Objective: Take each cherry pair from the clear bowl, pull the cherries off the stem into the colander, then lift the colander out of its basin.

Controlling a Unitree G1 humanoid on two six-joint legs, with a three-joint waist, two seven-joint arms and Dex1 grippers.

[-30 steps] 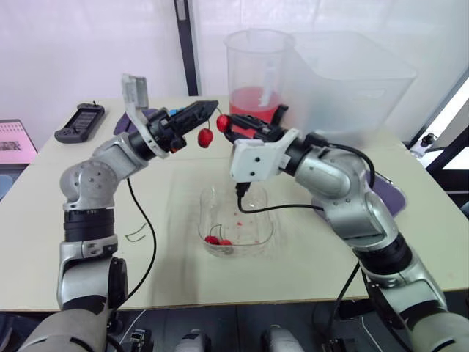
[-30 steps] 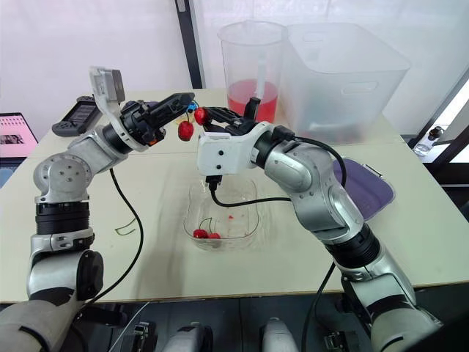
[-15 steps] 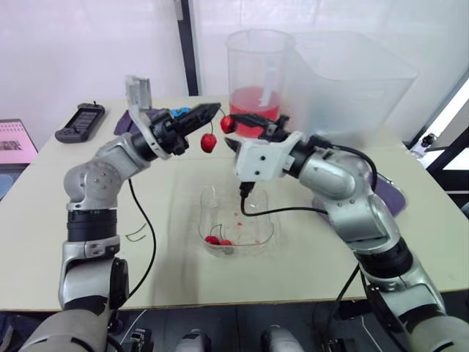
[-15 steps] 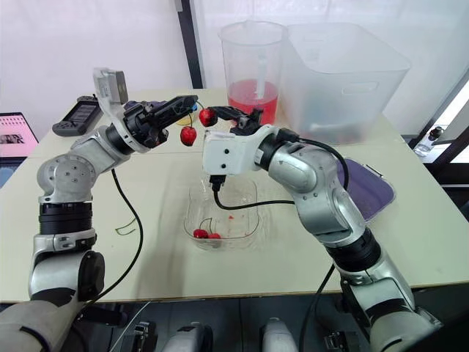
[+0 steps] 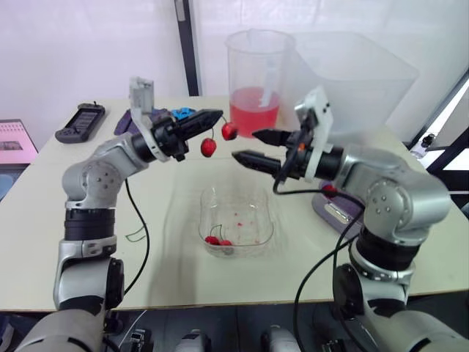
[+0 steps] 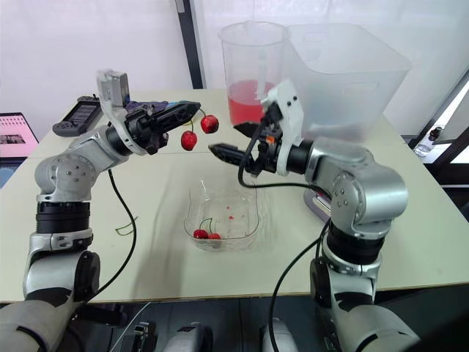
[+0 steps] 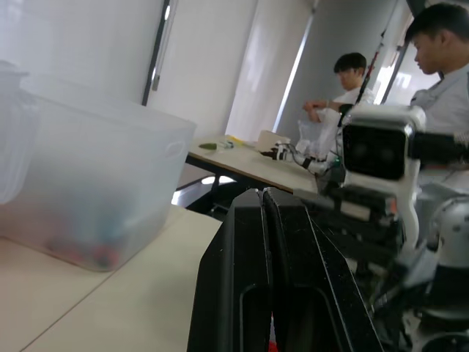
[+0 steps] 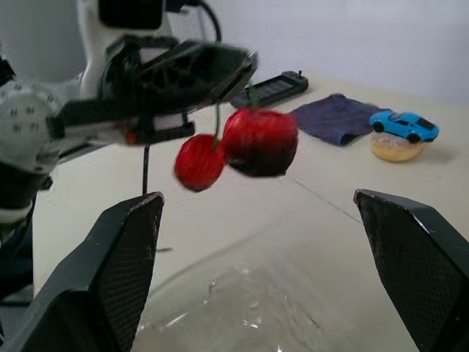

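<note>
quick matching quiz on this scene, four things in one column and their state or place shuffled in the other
1. left claw
2. right claw
3. clear bowl
4. blue toy car

A. open, empty
B. shut on the hanging cherry pair's stem
C. beside a purple cloth
D. holds a resting cherry pair

Pairs: 1-B, 2-A, 3-D, 4-C

Blue toy car (image 8: 404,125), purple cloth (image 8: 333,117)
</note>
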